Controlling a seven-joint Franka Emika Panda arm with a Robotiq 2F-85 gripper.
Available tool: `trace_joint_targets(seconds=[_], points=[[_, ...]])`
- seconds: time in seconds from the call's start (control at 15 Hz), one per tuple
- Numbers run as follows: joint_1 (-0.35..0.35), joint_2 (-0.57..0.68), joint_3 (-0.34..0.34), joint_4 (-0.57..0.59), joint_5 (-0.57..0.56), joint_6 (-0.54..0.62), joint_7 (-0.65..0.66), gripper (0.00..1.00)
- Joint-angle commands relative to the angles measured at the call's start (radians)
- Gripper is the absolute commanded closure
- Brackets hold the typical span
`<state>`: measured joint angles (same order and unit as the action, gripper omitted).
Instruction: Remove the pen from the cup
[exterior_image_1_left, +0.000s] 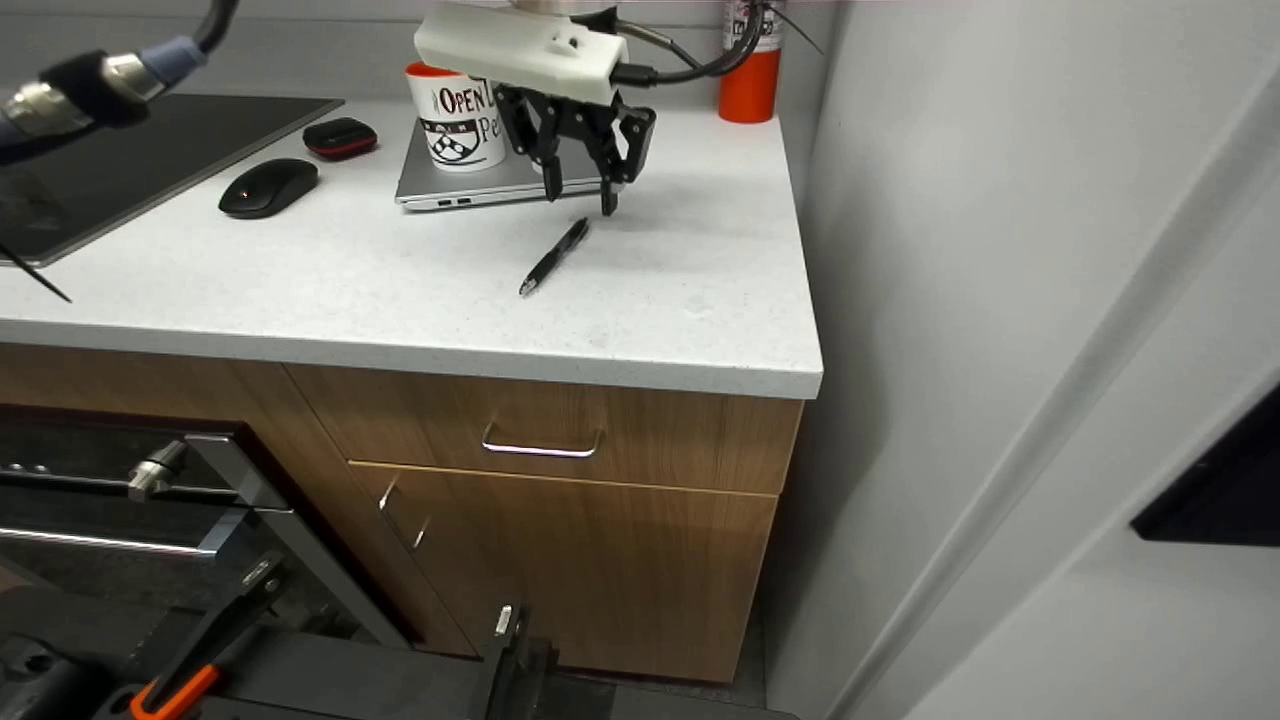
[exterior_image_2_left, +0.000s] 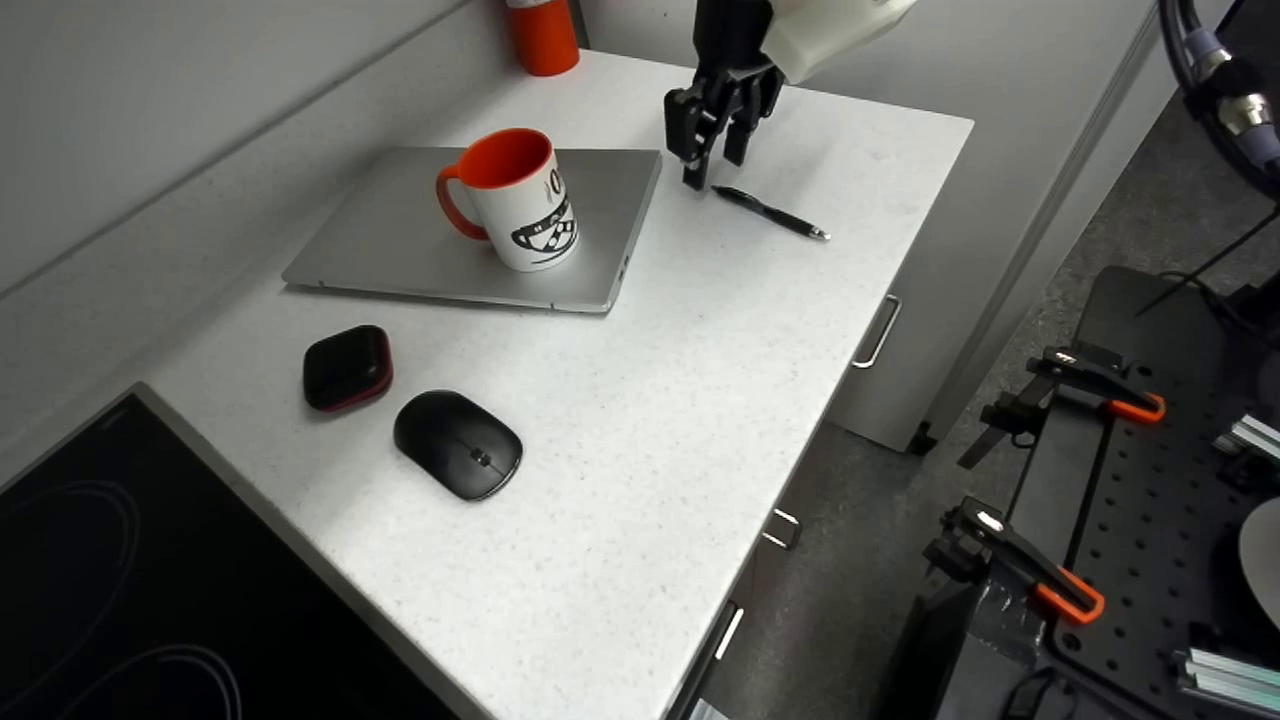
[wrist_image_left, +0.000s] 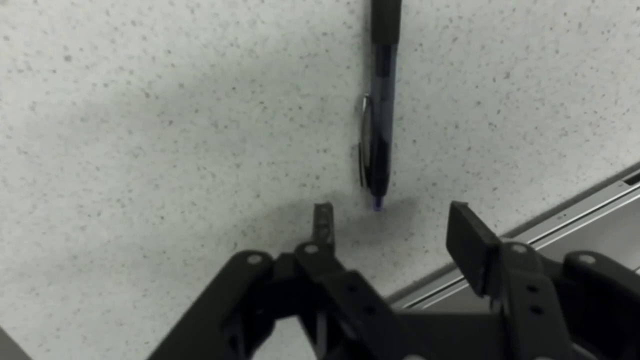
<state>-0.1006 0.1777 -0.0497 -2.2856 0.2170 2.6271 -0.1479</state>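
Observation:
The pen (exterior_image_1_left: 553, 257) is thin and black and lies flat on the white counter, outside the cup. It also shows in an exterior view (exterior_image_2_left: 770, 212) and in the wrist view (wrist_image_left: 384, 100). The cup (exterior_image_1_left: 457, 125), a white mug with a red rim and dark print, stands upright on the closed laptop; it also shows in an exterior view (exterior_image_2_left: 525, 215). My gripper (exterior_image_1_left: 580, 203) is open and empty, pointing down by the pen's laptop-side end. In the wrist view the pen's end reaches in line between the spread fingertips (wrist_image_left: 390, 206), apart from both.
The grey laptop (exterior_image_2_left: 400, 235) lies beside the gripper. A black mouse (exterior_image_2_left: 458, 445) and a small black-and-red case (exterior_image_2_left: 347, 368) sit nearer the dark cooktop (exterior_image_2_left: 150, 560). A red canister (exterior_image_1_left: 748, 88) stands at the back, near the grey side wall (exterior_image_1_left: 960, 250).

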Motion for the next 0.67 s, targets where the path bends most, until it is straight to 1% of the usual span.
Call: trace_joint_targets(seconds=[0.0,0.07,0.13,0.27,0.33,0.6], points=[[-0.007,0.007,0.013,0.005,0.04,0.052,0.014,0.09],[-0.008,0.007,0.016,0.004,0.053,0.056,0.011,0.02],[-0.011,0.005,0.023,0.003,0.078,0.057,-0.002,0.0],[-0.017,-0.001,0.038,0.003,0.133,0.042,-0.029,0.0],[-0.006,-0.001,0.019,0.001,0.074,0.025,0.001,0.0],[-0.005,-0.001,0.027,0.002,0.096,0.024,-0.002,0.0]])
